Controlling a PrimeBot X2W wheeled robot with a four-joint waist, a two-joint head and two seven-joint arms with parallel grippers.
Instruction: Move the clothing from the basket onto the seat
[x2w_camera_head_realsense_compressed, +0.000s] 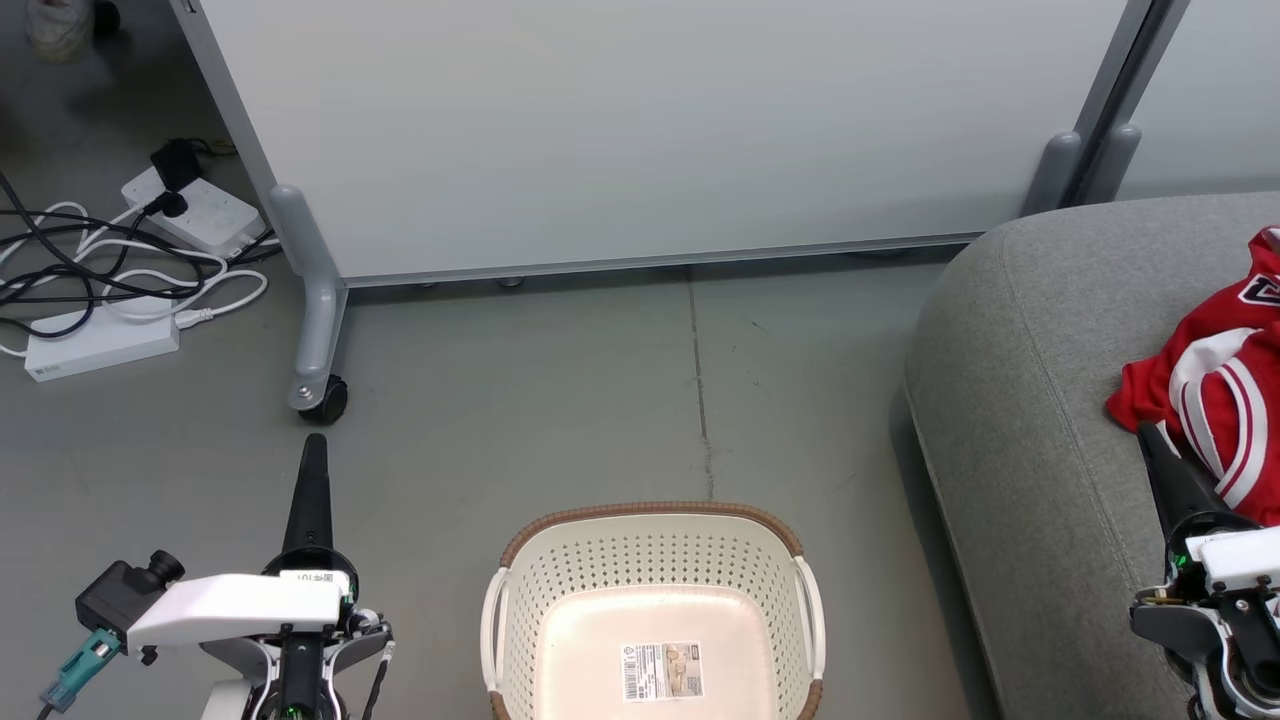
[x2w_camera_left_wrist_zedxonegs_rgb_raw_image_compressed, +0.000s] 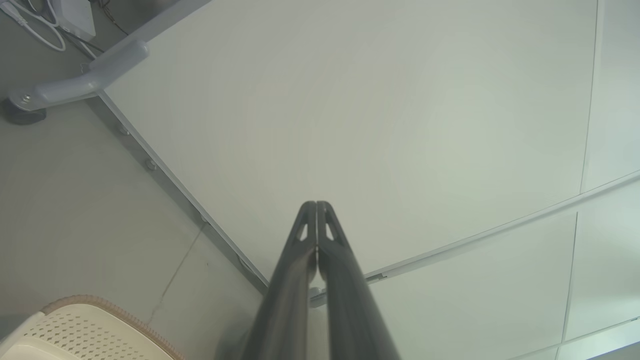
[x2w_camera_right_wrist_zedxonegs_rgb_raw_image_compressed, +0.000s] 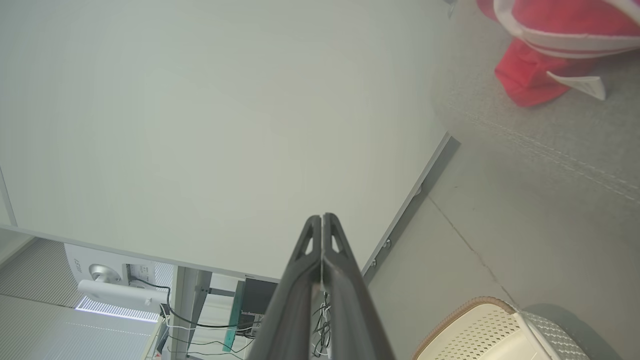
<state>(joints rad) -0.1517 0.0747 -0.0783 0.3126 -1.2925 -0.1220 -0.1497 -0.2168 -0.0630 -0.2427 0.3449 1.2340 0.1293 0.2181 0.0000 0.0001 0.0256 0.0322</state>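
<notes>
Red white-striped clothing (x2w_camera_head_realsense_compressed: 1150, 388) on grey fabric seat (x2w_camera_head_realsense_compressed: 1010, 420), 3 o'clock: prob soft, light; pinch a fold. Cream perforated basket (x2w_camera_head_realsense_compressed: 655, 512) bare. Left end effector (x2w_camera_head_realsense_compressed: 314, 442), right end effector (x2w_camera_head_realsense_compressed: 1146, 432): closed, empty.

Pale grey partition panel (x2w_camera_head_realsense_compressed: 640, 130) is standing across 12 o'clock, its black caster (x2w_camera_head_realsense_compressed: 327, 400) resting on the floor (x2w_camera_head_realsense_compressed: 520, 420) at approx. 9. White pwr strip (x2w_camera_head_realsense_compressed: 205, 212) & tangled cables (x2w_camera_head_realsense_compressed: 60, 270) are lying at 10. Thin crack (x2w_camera_head_realsense_compressed: 700, 380) is running thru centre.
</notes>
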